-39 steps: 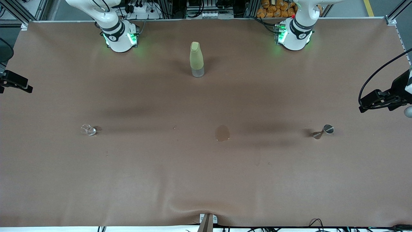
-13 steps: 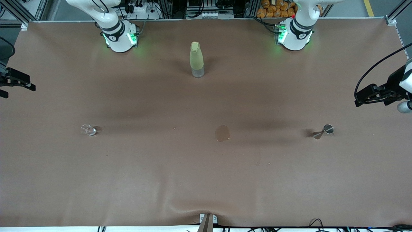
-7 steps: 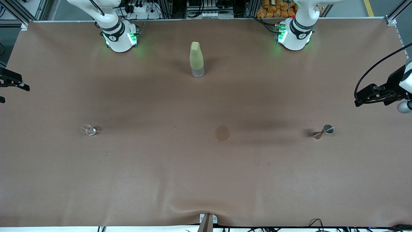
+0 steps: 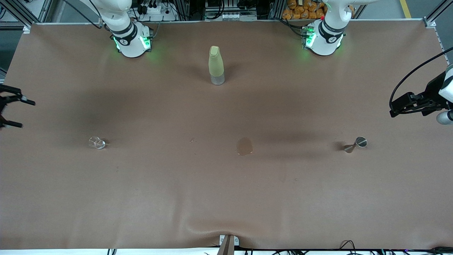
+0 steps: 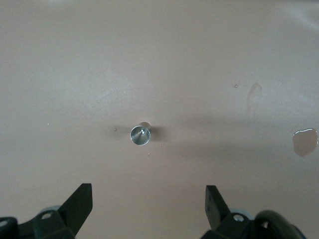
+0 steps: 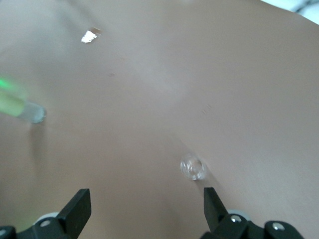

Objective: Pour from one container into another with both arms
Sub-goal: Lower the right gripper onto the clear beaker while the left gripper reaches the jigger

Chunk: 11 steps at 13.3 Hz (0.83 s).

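My right gripper [image 4: 10,113] hangs in the air over the table's edge at the right arm's end, its two black fingers [image 6: 75,209] spread wide with nothing between them. Out from it on the brown table cover [image 4: 226,198] stands the clear glass cup [image 4: 96,142], well apart from my fingers and touching nothing. In my right wrist view the cup [image 6: 193,167] is a small, colourless, see-through ring, upright, with bare cover between it and my fingertips; nothing stands in the way.

Toward the middle of the table, between my two bases, a tall pale yellow-green bottle [image 4: 216,66] stands upright, well away from both my hands and farther from the front camera than the cup. Nearer to that camera than the bottle is a small darker wet patch [image 4: 244,146] on the cover, roughly in line with the cup and the jigger.

The silver jigger [image 4: 355,143] stands toward the left arm's end, hourglass-shaped with a shiny round rim. My left gripper [image 4: 398,108] hangs above the table edge at that end, released and empty, its fingers [image 5: 79,204] wide apart. In my left wrist view the jigger [image 5: 140,135] shows as a bright round rim, well apart from my fingertips, with open cover between us.
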{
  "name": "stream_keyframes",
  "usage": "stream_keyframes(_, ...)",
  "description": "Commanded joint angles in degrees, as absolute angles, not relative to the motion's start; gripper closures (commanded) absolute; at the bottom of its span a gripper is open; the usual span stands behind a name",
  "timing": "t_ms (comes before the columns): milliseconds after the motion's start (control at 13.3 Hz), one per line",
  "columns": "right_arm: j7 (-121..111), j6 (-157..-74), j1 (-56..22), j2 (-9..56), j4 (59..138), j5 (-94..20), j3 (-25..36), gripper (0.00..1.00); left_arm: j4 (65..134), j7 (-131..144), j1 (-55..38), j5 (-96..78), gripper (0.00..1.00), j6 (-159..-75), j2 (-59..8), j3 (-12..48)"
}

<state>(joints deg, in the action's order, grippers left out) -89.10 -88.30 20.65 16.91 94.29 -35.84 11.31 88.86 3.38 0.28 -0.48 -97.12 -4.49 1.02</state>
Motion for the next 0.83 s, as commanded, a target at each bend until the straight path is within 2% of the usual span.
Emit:
stream_keyframes(0, -106.4, -86.0, 25.1, 26.5, 94.7, -45.8, 10.5, 0.00, 88.4, 3.0, 0.6, 0.1, 0.00, -96.5, -4.3, 1.2)
stream_keyframes(301, -125.1, -85.8, 27.4, 36.9, 95.5, -52.0, 10.3, 0.00, 88.3, -9.7, 1.5, -3.8, 0.00, -96.5, -4.3, 0.3)
stream_keyframes(527, -136.2, -84.7, 27.5, 43.6, 95.1, -58.7, 9.9, 0.00, 88.5, -27.5, 8.2, -13.9, 0.00, -96.5, -6.4, -0.7)
stream_keyframes(752, -141.9, -84.1, 27.4, 47.1, 93.4, -62.2, 10.0, 0.00, 88.5, -45.9, 14.1, -19.7, 0.00, -96.5, -10.4, -0.7)
